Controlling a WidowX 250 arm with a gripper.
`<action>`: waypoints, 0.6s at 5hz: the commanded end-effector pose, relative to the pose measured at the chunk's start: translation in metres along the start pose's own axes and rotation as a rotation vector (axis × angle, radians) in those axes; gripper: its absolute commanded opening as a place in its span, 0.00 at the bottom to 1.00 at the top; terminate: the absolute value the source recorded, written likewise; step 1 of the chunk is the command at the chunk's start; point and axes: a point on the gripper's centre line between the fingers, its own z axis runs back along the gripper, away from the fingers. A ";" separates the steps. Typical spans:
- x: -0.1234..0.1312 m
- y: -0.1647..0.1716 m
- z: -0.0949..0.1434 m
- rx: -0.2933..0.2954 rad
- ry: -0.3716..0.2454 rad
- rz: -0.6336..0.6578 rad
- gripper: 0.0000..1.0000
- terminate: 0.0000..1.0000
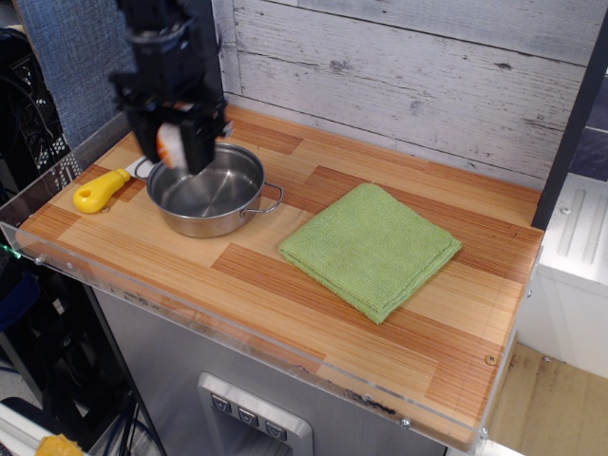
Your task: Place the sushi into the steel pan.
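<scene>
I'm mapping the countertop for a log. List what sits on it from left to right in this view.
Yellow-handled knife → steel pan, with the pincer holding the sushi over its left part → green cloth.

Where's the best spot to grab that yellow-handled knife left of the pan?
Take the yellow handle of the knife from straight above, claw closing across its width. It lies flat on the table with its far end tucked toward the steel pan, so only the handle shows clear.
</scene>
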 end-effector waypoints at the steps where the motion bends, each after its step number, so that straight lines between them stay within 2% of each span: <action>1: -0.012 -0.010 0.040 0.023 -0.090 -0.036 1.00 0.00; 2: -0.011 -0.013 0.051 0.015 -0.109 -0.048 1.00 0.00; 3: -0.010 -0.021 0.072 0.014 -0.139 -0.076 1.00 0.00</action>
